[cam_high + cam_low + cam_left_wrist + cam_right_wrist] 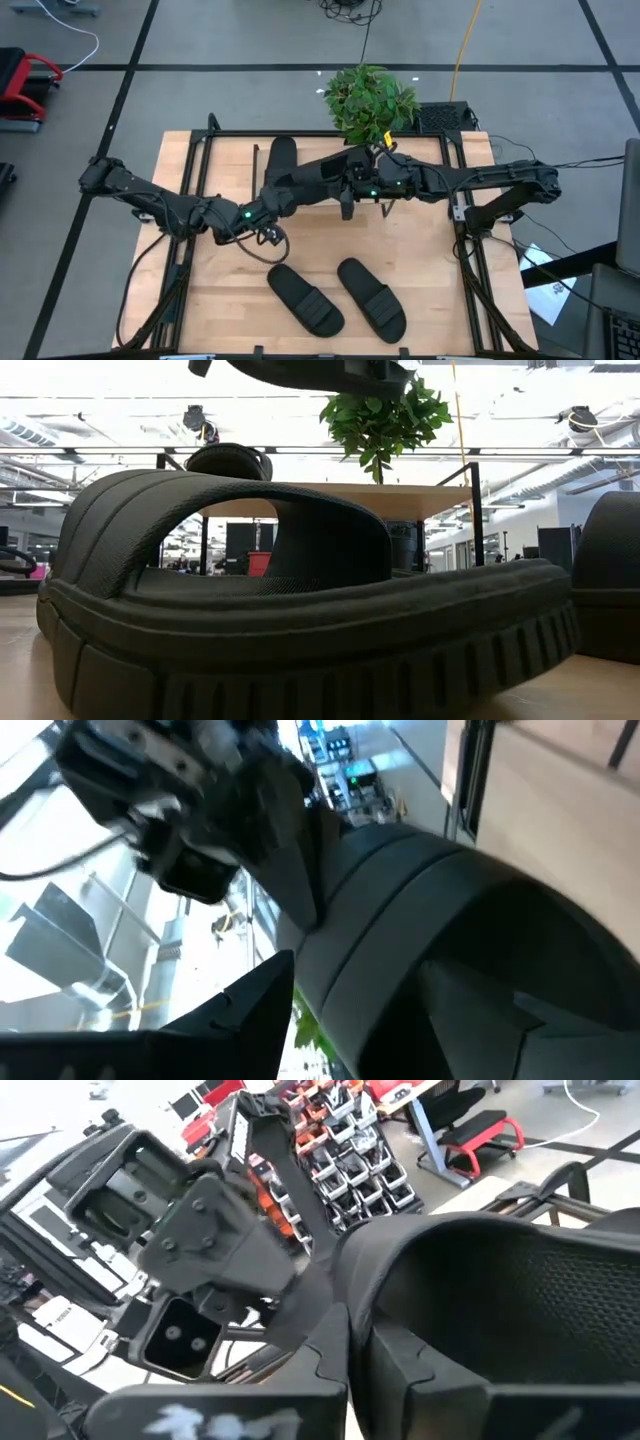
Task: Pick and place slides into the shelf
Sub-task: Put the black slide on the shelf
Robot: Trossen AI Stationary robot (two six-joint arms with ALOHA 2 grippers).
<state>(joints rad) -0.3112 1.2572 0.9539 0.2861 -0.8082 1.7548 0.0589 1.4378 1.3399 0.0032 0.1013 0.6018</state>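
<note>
Slides: four in all as far as I can count. One lies on the shelf [420, 152] top already, at its left end [283, 160]; one is in the air [315, 180] between both arms, over the shelf's middle; two more wait on the table [225, 300] near the front edge, side by side, one [305, 298] left of the other [372, 297]. So roughly one placed, one mid-transfer, two untouched, by my read. Left gripper [285, 195] has its jaws part open around the airborne slide, the left wrist view shows the strap between the fingers. Right gripper [352, 183] meets the same slide from the other side; right wrist view shows that end wedged between its two dark fingers, so its jaws look shut tight on a thin edge of it. Room-wise: shelf top has bare plank to the right of the parked slide, but a potted plant [368, 100] crowds the back edge near the middle, leaves close to the arms. Thin black posts stand at the shelf corners, worth minding on the way down. Front pair sits close to the table's front edge w/ open wood around them.
</note>
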